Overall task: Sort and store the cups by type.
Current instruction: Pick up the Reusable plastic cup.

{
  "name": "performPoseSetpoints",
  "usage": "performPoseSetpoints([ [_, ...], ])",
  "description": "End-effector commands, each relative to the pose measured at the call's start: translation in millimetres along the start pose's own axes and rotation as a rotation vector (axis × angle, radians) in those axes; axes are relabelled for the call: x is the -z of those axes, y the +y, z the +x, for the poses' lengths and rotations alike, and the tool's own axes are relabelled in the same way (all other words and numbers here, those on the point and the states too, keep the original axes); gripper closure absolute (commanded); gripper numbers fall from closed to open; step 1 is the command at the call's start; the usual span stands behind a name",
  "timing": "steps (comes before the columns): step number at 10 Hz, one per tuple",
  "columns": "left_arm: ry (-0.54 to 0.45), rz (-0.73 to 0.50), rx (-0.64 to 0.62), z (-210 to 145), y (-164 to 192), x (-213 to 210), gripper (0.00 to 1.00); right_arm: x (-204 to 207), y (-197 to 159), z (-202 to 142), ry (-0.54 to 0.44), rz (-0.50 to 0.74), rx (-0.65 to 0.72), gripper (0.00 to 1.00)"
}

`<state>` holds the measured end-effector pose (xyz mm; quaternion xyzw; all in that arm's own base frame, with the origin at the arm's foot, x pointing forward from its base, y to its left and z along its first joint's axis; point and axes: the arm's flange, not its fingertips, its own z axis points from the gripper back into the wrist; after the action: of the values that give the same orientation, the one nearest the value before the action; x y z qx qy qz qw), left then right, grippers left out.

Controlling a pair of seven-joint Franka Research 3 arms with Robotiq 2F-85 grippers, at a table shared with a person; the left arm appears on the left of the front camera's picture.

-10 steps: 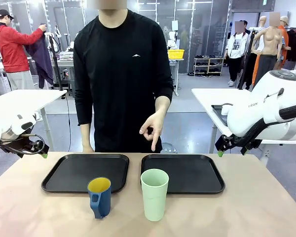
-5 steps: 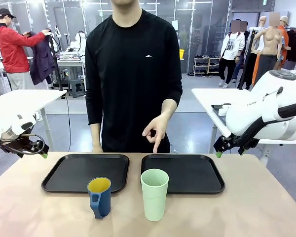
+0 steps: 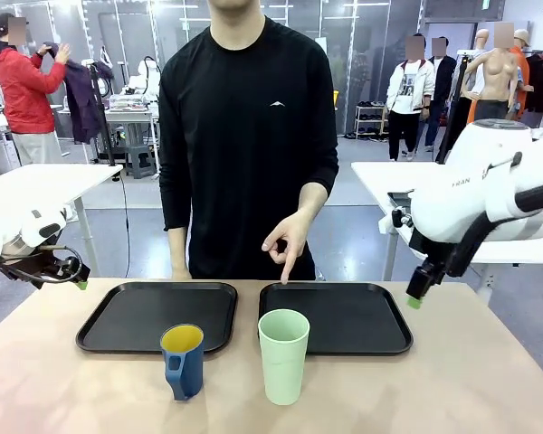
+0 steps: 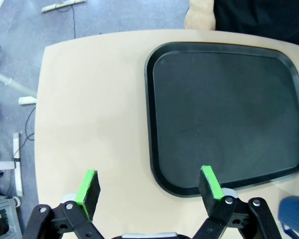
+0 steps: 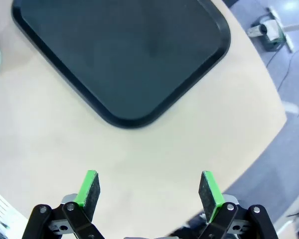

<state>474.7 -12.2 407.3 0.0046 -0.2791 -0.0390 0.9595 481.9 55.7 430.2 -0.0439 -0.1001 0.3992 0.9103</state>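
A dark blue handled mug [image 3: 183, 362] with a yellow inside stands on the table in front of the left black tray [image 3: 118, 321]. Beside it, a tall mint-green tumbler [image 3: 283, 355] stands in front of the right black tray [image 3: 362, 321]. My left gripper [image 3: 80, 284] hangs open at the table's left edge; in the left wrist view the left gripper [image 4: 148, 185] is over the tray's [image 4: 224, 104] near corner, the mug [image 4: 295, 217] at the lower right. My right gripper [image 3: 415, 297] is open beside the right tray; in the right wrist view the right gripper [image 5: 149, 189] is over bare table below the tray [image 5: 124, 50].
A person in black stands at the far side, one hand [image 3: 285, 240] pointing a finger down at the right tray's far edge. The other hand [image 4: 199, 15] rests at the table's far edge by the left tray. Both trays hold nothing.
My right arm has turned its gripper near the right tray's outer edge. The left arm and both cups have stayed put. The person's hand keeps pointing.
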Motion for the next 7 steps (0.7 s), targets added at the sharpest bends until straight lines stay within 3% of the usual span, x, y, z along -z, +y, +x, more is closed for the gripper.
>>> performPoseSetpoints([
  [1,0.0,0.004,0.006,0,1,0,0.0,-2,-5,4,0.021,-0.106,-0.233,0.0],
  [3,0.0,0.004,0.006,0,1,0,0.0,-2,0,6,0.107,-0.12,-0.425,0.0],
  [5,0.0,0.004,0.006,0,1,0,0.0,-3,6,2,0.113,-0.07,-0.593,0.0],
  [7,0.0,0.004,0.006,0,1,0,0.0,-3,10,-2,0.107,-0.007,-0.674,0.0],
])
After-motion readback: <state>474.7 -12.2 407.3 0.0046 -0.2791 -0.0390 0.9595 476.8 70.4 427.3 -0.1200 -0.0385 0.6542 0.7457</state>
